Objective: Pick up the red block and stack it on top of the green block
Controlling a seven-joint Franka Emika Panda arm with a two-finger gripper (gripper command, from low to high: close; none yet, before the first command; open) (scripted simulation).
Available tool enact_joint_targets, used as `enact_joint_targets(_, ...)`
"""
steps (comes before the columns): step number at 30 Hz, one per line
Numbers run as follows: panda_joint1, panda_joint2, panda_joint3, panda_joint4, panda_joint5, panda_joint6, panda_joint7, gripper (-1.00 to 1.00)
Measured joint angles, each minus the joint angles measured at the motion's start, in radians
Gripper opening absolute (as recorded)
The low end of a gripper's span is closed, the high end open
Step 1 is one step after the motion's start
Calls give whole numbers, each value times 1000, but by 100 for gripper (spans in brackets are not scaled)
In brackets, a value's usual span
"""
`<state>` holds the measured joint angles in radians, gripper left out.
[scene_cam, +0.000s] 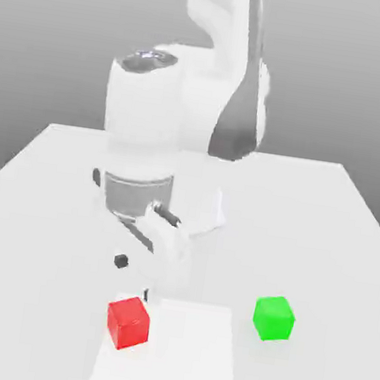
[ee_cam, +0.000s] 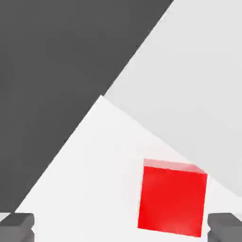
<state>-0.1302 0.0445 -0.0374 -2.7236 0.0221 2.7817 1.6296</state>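
Observation:
The red block lies on the white table near its front edge, and the green block sits apart from it toward the exterior view's right. My gripper hangs just behind and above the red block, open with nothing held. In the hand view the red block shows between the two dark fingertips, much closer to one of them than to the other. The gripper is not touching the block.
The arm's white base stands at the middle back of the table. A lighter square patch marks the table under the red block. In the hand view the table's edge runs close by, with dark floor beyond.

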Motion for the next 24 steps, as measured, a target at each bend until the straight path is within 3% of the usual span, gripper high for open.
enact_joint_targets(7,-2,192,9,19,3,162,11,0)
enact_joint_targets(8,-6,216,14,22,7,182,9,-100)
enact_joint_targets(15,-8,219,16,22,7,186,9,-100)
enact_joint_targets(24,19,2,16,-12,-11,2,-1,-100)
